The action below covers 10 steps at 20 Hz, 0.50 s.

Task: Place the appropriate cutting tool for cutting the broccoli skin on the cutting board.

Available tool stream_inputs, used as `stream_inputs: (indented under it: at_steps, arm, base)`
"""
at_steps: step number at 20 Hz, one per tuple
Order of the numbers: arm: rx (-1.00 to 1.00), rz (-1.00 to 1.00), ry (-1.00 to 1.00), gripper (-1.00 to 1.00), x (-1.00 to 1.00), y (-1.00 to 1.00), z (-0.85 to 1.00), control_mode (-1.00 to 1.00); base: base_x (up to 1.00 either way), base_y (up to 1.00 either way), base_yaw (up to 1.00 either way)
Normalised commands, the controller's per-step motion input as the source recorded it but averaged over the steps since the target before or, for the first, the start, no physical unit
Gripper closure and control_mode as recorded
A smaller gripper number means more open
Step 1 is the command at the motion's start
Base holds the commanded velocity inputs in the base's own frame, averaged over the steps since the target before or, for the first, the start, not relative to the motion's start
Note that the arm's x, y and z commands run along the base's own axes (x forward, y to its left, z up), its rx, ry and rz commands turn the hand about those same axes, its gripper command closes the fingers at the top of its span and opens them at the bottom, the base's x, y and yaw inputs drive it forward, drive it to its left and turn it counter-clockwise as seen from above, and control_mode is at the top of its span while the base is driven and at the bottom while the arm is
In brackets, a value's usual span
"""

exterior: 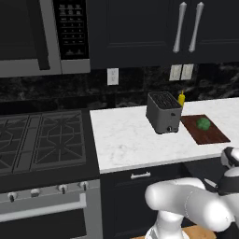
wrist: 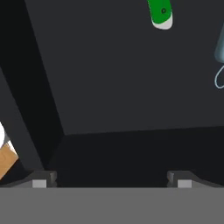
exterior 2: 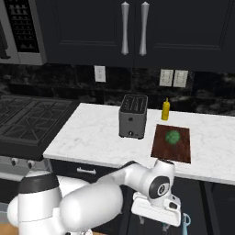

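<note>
Up on the white, marbled desk (exterior: 126, 140) in the left base view sits a boxy grey metal toaster (exterior: 163, 113). Just beside it lies the flat, dark red-brown wooden cutting board (exterior: 210, 133), and the small lumpy green broccoli (exterior: 203, 123) rests on it. A little yellow bottle (exterior: 181, 99) stands behind the toaster.

From the right base view, the smooth white arm bends down low in front of the dark cabinet, below the desk edge. Its end effector (exterior 2: 156, 212) hangs there, near a thin pale blue looped thing (exterior 2: 185, 222).

Looking from the hand view, the two dark fingertips (wrist: 43, 178) stand wide apart, holding nothing. Inside a dark, flat-walled drawer, the cutting tool (wrist: 160, 13) shows its shiny green rounded handle end at the top edge.
</note>
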Motion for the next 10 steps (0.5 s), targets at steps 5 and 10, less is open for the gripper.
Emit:
stream_inputs:
  at_steps: [5, 10]
  arm:
    - [-0.01, -0.07, 0.0, -1.0, 0.4, 0.0, 0.0, -1.0]
    - [0.0, -0.06, 0.0, -1.0, 0.3, 0.0, 0.0, -1.0]
  base:
    - [0.0, 0.0, 0.0]
    - [0.0, 0.0, 0.0]
